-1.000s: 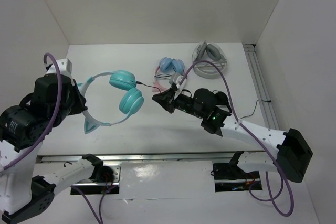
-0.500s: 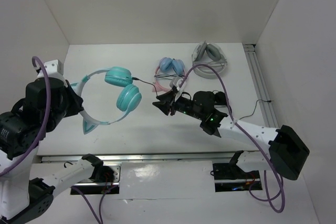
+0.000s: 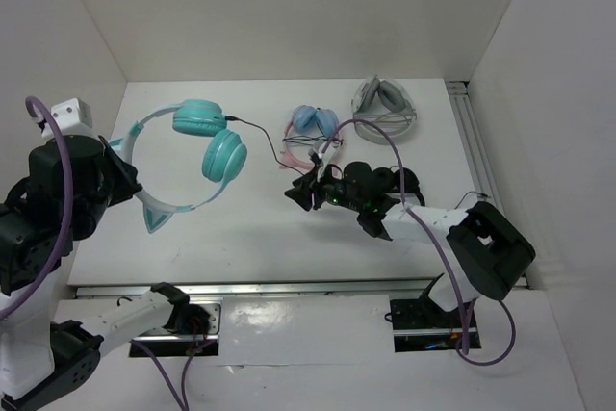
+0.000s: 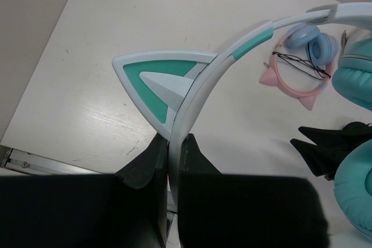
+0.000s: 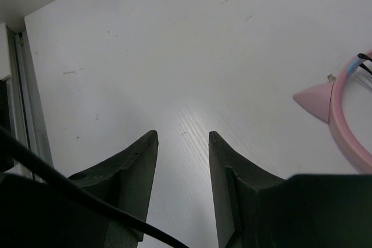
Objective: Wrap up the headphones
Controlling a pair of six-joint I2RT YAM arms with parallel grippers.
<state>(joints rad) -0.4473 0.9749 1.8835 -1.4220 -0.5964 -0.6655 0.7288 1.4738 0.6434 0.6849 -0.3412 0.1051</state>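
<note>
Two pincers are mine. The left pincer (image 4: 174, 145) is clenched on the white-and-teal headband of the teal over-ear cat-ear headphones (image 3: 223, 154), just below one of the pointed ears. From the left wrist view the band arcs up and away from my fingers, and the padded cups hang at its far end. In the top view the headphones sit over the left half of the white tabletop (image 3: 241, 228), seemingly raised off it. Their thin black cable (image 3: 258, 132) trails rightward toward the middle.

My right pincer (image 5: 183, 143) is released, with its jaws apart and nothing between them. It hovers over bare tabletop near the centre.

Just beside it lie the pink-banded headphones with blue cups (image 3: 316, 122). One pink ear of theirs shows at the right edge of the right wrist view. A pair of pale grey-white headphones (image 3: 385, 103) lies farther back on the right, near the rear corner.

The tabletop is painted white, with a faint wood grain and a few small dark scuffs. Plain white walls enclose it on the left, back and right. A grey metal rail (image 3: 476, 151) runs along its right edge. Another metal rail (image 3: 289, 288) runs across the near edge, ahead of my arm bases.
</note>
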